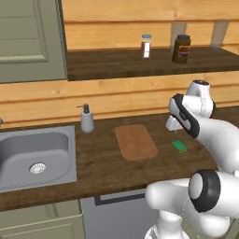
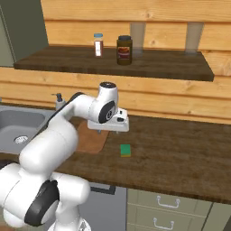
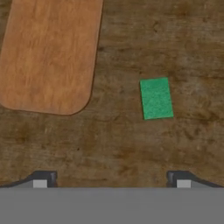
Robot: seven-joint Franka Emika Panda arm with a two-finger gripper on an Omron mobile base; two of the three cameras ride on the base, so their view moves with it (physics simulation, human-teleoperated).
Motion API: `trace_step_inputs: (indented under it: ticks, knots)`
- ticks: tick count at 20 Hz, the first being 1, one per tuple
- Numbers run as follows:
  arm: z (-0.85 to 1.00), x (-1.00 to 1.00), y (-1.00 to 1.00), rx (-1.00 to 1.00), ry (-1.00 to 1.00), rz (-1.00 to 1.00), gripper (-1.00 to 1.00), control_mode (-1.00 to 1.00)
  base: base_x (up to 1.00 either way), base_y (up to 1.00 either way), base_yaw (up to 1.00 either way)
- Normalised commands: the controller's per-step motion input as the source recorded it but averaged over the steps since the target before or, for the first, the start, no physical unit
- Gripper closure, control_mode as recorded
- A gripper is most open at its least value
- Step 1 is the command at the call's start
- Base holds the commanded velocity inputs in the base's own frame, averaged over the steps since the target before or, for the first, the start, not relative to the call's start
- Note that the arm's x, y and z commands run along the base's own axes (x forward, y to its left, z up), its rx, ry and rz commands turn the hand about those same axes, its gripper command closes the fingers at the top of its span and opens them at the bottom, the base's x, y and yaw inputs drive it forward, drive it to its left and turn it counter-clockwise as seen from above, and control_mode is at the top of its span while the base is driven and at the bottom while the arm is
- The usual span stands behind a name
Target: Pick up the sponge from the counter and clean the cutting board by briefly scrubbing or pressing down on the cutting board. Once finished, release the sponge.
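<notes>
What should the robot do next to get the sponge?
Probably slide the hand over the sponge and then go down. The sponge lies flat on the counter, apart from the board. The fingers are spread wide with nothing between them, and in the hand view the sponge sits off to one side, not centred.

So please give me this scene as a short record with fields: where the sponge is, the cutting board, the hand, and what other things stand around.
sponge: green top up, flat on the counter, right of the cutting board, apart from it
cutting board: bare, flat on the counter, between soap dispenser and sponge
hand: open, above the counter, holding nothing, sponge ahead of its fingertips
sink: steel, set into the counter at the left
soap dispenser: upright beside the sink
shelf: carries a small white bottle and a dark jar
</notes>
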Motion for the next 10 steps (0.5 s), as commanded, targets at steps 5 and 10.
trace_step_inputs:
  ticks: [5, 10]
  knots:
    - [-0.38, 0.33, -0.32, 0.0, 0.11, 0.0, -1.0, -1.0, 0.0, 0.0, 0.0]
    - [-0.35, 0.33, -0.25, 0.0, 0.08, 0.0, -1.0, -1.0, 0.0, 0.0, 0.0]
